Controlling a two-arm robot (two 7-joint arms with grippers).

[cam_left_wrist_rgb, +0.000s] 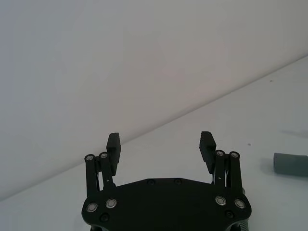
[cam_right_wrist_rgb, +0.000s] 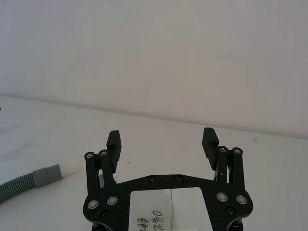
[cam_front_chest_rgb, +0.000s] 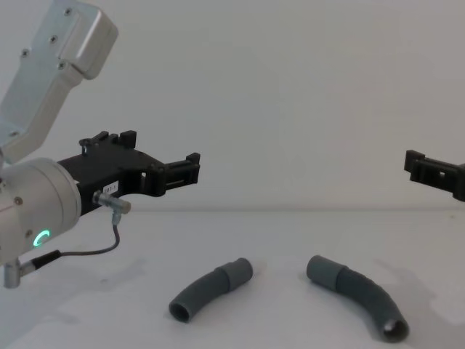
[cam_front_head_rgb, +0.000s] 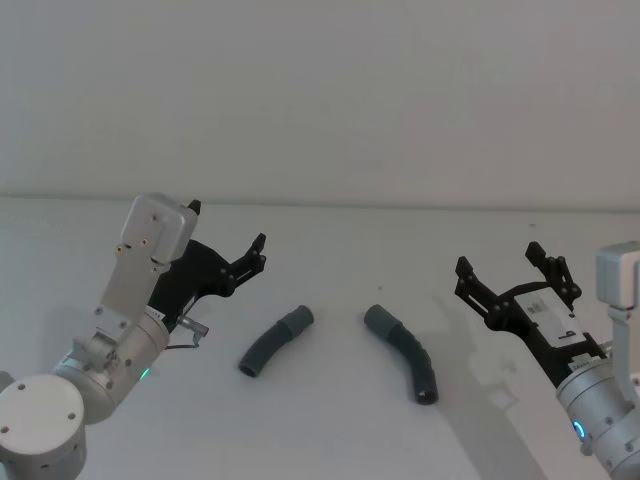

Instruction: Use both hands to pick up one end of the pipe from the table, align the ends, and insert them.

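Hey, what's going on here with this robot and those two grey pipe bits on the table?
Nothing has been picked up yet. The left pipe piece and the right pipe piece lie apart on the white table, with their smooth collars turned toward each other across a gap. The left gripper hovers open above the table on the left pipe piece's outer side. The right gripper hovers open on the far side of the right pipe piece. Neither touches a pipe.

The left claw (cam_front_head_rgb: 226, 226) and the right claw (cam_front_head_rgb: 499, 258) are matte black with silver rivets. Between them, one pipe piece (cam_front_head_rgb: 275, 341) and the other pipe piece (cam_front_head_rgb: 403, 348) are dark grey and ribbed, with smooth collars (cam_front_head_rgb: 297, 320), on the white table (cam_front_head_rgb: 330, 430). A green ring (cam_front_chest_rgb: 42, 237) glows behind the left claw.
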